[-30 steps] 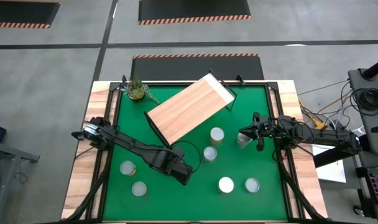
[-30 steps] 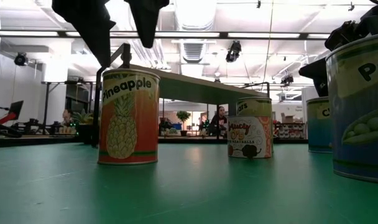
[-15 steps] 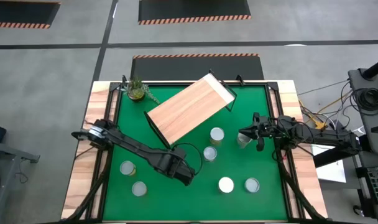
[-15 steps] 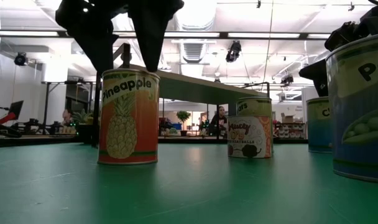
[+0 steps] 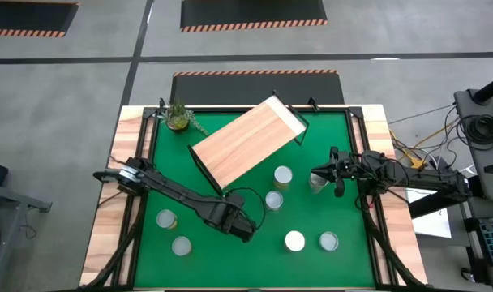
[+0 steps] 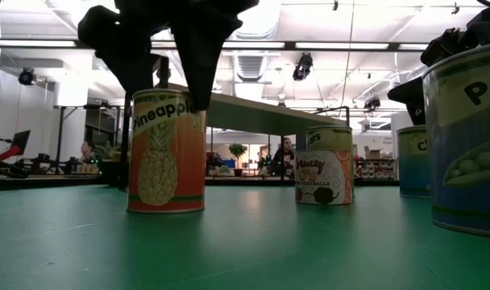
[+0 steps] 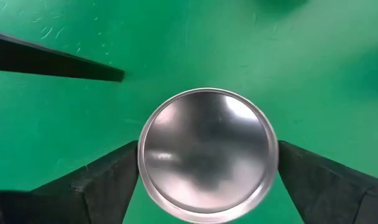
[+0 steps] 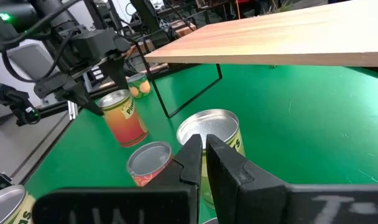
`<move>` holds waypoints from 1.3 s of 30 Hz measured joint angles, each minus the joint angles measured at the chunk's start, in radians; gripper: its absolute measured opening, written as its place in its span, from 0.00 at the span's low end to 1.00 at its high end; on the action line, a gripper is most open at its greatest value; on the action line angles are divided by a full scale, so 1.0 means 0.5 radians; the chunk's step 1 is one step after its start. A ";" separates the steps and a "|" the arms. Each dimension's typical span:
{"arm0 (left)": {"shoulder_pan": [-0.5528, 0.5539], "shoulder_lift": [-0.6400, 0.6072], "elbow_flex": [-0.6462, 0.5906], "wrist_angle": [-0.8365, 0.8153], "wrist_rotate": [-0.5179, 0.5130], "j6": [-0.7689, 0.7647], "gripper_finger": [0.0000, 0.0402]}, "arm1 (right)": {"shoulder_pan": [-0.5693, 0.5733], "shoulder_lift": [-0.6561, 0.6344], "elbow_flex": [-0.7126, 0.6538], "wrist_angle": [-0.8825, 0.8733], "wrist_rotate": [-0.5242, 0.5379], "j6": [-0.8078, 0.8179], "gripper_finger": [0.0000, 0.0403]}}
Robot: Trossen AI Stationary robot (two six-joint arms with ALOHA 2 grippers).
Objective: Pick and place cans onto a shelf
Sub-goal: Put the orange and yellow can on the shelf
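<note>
Peas can cut off rightward

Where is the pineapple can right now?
In the low view the pineapple can stands left of centre on the mat, in front of the shelf. The left end effector straddles its top, fingers either side.

A grey concrete floor surrounds the bench, marked by dark mats with orange-striped edges. Across the room, long ceiling lights glow over white walls; a person sits far off beside cluttered desks.
</note>
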 joint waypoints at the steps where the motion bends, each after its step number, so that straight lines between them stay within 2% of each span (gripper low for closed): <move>1: 0.000 0.011 0.000 0.002 0.000 0.010 0.84 | 0.000 0.000 0.000 0.000 -0.001 0.000 0.03; 6: -0.003 0.028 0.000 0.003 0.014 0.012 0.75 | 0.000 0.000 0.000 -0.001 -0.001 0.000 0.03; 9: -0.004 0.027 0.000 0.004 0.033 0.012 0.74 | 0.000 0.000 0.000 -0.001 0.000 0.000 0.03; 12: -0.005 0.023 0.046 -0.012 0.152 0.045 0.76 | 0.000 0.000 0.000 -0.001 0.000 0.000 0.03; 16: -0.011 0.022 0.256 0.002 0.349 0.209 0.78 | 0.000 0.000 0.000 -0.002 -0.001 0.000 0.03; 20: -0.008 0.020 0.606 0.002 0.363 0.410 0.77 | 0.000 0.000 0.000 -0.002 0.000 0.000 0.03; 23: 0.012 0.015 0.906 -0.062 0.184 0.562 0.77 | 0.000 0.000 0.000 -0.002 0.000 -0.012 0.03; 27: 0.072 0.012 1.276 -0.372 -0.171 0.644 0.77 | 0.000 0.000 0.000 -0.002 0.001 -0.016 0.03; 29: 0.122 -0.085 1.217 -0.418 -0.327 0.640 0.77 | 0.000 0.000 0.000 -0.002 0.003 -0.016 0.03; 34: 0.306 -0.225 1.084 -0.779 -0.475 0.534 0.77 | 0.000 0.000 0.000 -0.006 0.053 -0.016 0.03; 39: 0.496 -0.260 1.015 -0.731 -0.519 0.672 0.77 | 0.000 0.000 0.000 -0.007 0.054 -0.013 0.03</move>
